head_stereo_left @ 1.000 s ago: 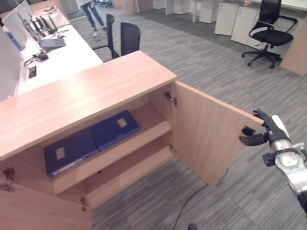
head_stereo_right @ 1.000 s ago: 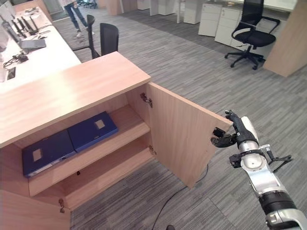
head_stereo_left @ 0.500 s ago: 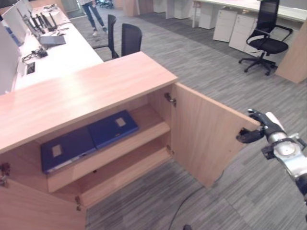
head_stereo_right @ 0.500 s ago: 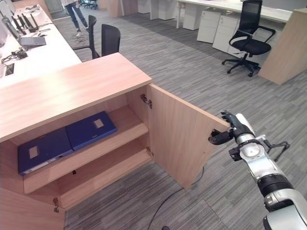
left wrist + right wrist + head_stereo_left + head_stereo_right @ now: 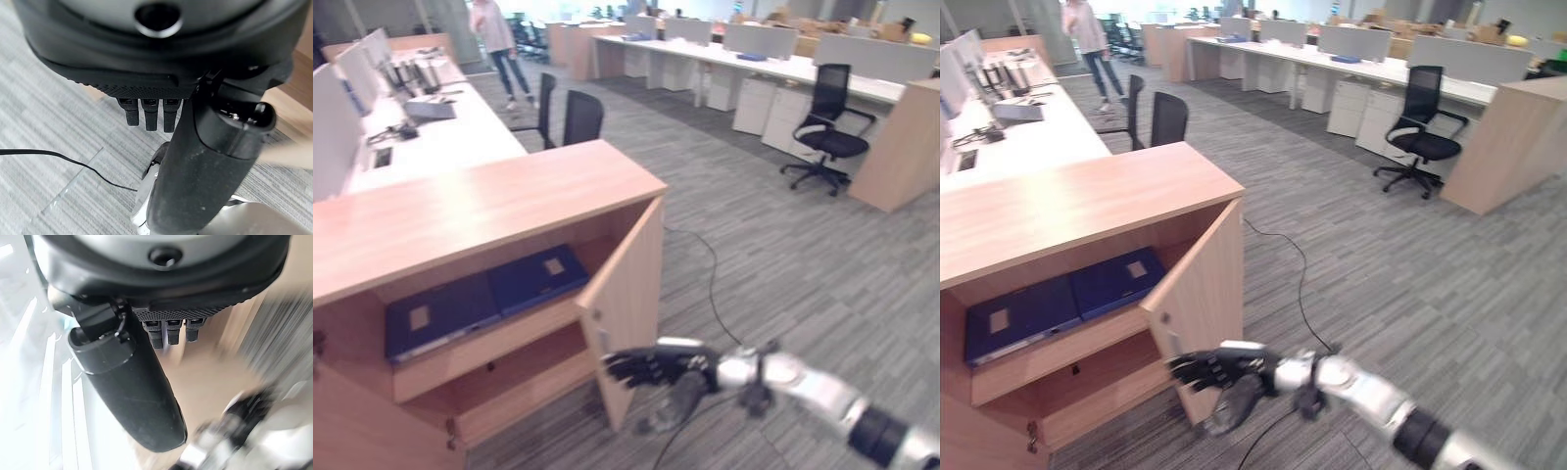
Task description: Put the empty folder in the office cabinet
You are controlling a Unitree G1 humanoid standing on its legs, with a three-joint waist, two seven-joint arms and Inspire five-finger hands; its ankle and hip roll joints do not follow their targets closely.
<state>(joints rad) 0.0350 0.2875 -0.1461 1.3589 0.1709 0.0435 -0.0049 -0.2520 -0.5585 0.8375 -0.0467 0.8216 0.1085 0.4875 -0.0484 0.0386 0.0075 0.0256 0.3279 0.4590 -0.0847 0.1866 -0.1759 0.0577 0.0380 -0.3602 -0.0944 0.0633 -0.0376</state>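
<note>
Left eye view: two blue folders (image 5: 484, 299) lay flat, side by side and touching, on the upper shelf (image 5: 489, 343) of the office cabinet (image 5: 480, 211). Each rested on its broad face with a pale label upward. The long axis of the pair ran along the shelf, rising slightly toward the hinged side of the opening. Which of the two was the empty one could not be told.

The cabinet door (image 5: 622, 308) stood partly open, swung in toward the opening. The right hand (image 5: 651, 367) sat low at the door's outer face, near its free lower edge. Its fingers (image 5: 1197, 370) were loosely extended toward the door and held nothing. Whether they touched the wood could not be told.

Left wrist view: the left hand (image 5: 195, 161) hung over grey carpet, its fingers (image 5: 149, 115) short and relaxed, thumb alongside, holding nothing.

Background: a white bench (image 5: 431, 137) carried monitors behind the cabinet. Black office chairs (image 5: 827, 127) stood on the carpet. A person (image 5: 499, 44) stood at the far end of the aisle.
</note>
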